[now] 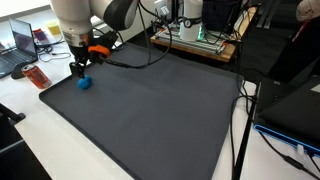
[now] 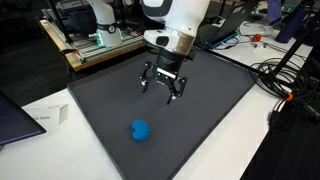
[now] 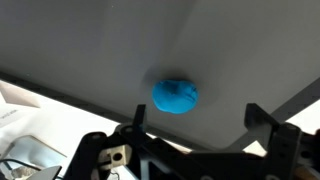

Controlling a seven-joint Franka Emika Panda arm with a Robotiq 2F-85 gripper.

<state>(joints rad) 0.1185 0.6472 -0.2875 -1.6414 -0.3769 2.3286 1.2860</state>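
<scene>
While the gripper (image 2: 163, 90) hangs with its jaws spread above the dark mat (image 2: 215, 110), the blue lump (image 2: 140, 131) lies loose on it.
In an exterior view the lump rests nearer and left of the gripper, clearly apart; in an exterior view (image 1: 84, 83) it seems just beside the fingertips, the gap unreadable. The wrist view shows it blurred beyond the two fingers (image 3: 137, 118), whose bases are cut off below. The arm (image 2: 175, 20) leaves both exterior views at the top. Clutter on the far benches (image 2: 100, 45) includes a laptop and cables.
</scene>
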